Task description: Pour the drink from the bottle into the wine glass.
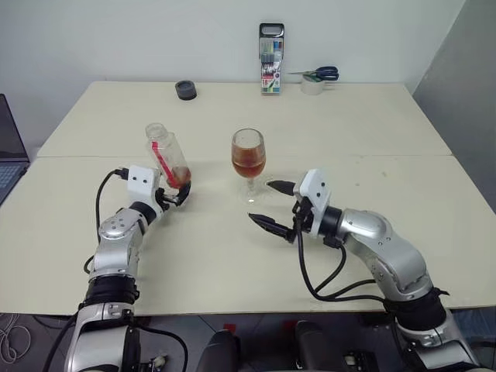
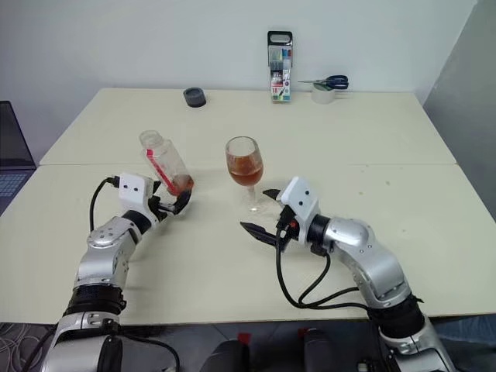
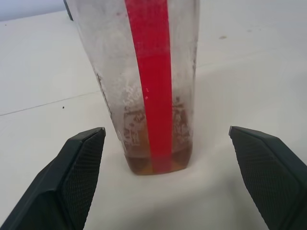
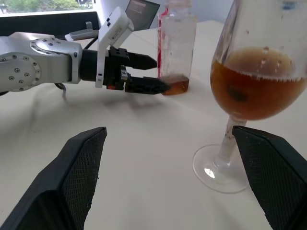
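Observation:
The bottle (image 1: 165, 153) stands on the table at the left, a red strip down its side and a thin layer of amber drink (image 3: 156, 163) at its bottom. My left gripper (image 1: 177, 194) is open just in front of the bottle's base, its black fingers (image 3: 79, 167) spread wide and clear of the plastic. The wine glass (image 1: 249, 153) stands upright at the table's middle, its bowl about half full of the drink (image 4: 249, 88). Close to the right of its foot, my right gripper (image 1: 273, 205) is open and holds nothing.
At the table's far edge stand an upright marker-pen case (image 1: 271, 59), a tape roll (image 1: 312, 86) with blue-handled scissors (image 1: 323, 74) on it, and a small dark round object (image 1: 185, 90). A laptop (image 1: 8, 155) sits off the table's left side.

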Available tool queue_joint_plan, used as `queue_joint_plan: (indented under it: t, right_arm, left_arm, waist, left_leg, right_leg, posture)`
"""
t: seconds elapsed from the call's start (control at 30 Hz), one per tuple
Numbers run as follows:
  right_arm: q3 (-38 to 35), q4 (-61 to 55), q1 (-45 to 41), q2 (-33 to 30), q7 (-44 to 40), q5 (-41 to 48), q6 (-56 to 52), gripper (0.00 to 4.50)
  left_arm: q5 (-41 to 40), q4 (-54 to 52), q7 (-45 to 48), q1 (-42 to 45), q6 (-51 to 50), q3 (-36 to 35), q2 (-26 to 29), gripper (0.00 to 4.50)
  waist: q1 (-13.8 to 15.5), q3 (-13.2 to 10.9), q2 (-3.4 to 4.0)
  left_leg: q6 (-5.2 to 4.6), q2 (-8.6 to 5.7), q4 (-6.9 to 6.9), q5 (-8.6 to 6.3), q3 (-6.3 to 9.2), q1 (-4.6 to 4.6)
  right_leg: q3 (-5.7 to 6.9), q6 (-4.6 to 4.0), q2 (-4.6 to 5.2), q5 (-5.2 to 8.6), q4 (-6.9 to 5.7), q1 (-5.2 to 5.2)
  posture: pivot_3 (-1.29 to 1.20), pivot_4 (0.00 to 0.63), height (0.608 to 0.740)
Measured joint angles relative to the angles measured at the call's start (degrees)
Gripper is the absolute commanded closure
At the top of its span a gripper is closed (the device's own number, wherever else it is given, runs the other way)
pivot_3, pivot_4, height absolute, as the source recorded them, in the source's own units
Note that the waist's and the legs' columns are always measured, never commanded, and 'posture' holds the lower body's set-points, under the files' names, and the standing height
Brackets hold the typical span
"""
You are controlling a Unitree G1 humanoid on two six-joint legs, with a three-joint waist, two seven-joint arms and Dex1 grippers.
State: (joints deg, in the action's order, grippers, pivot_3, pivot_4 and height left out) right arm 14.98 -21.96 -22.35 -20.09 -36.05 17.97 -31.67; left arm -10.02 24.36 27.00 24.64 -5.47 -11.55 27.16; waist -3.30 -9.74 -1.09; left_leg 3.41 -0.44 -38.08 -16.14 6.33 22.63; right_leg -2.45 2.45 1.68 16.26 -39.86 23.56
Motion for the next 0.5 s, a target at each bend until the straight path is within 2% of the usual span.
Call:
queue_joint_plan:
  t: [0.1,0.3,0.5]
  right_arm:
    - [-0.68,-0.92,3.38,1.34,1.71,-0.38,1.16,0.00]
    - [-5.70,-1.48,12.89,8.18,10.35,-1.21,6.32,0.00]
    - [-8.43,3.35,16.40,13.90,17.99,-5.05,15.16,0.00]
  left_arm:
    - [-0.67,-4.57,0.14,-3.29,-0.95,-0.19,0.18,0.08]
    - [-2.27,-19.00,-2.40,-11.75,-7.25,-2.36,0.63,0.08]
    - [-2.60,-28.17,-5.13,-15.72,-8.86,-2.24,-2.36,0.08]
  waist:
    - [0.00,0.01,-0.02]
    - [0.35,0.01,-0.01]
    - [0.66,0.02,0.00]
  left_leg:
    - [0.00,0.02,0.05,0.00,0.02,-0.03]
    - [0.00,0.03,0.07,0.00,0.00,-0.12]
    - [0.00,0.04,0.12,-0.01,-0.12,-0.31]
  right_leg:
    - [-0.01,0.00,0.01,0.00,0.02,-0.03]
    - [-0.05,0.00,0.02,0.00,0.08,-0.14]
    - [-0.08,0.00,0.01,0.00,0.23,-0.32]
  posture:
    - [0.00,0.150,0.740]
    - [0.00,0.150,0.740]
    - [0.00,0.150,0.740]
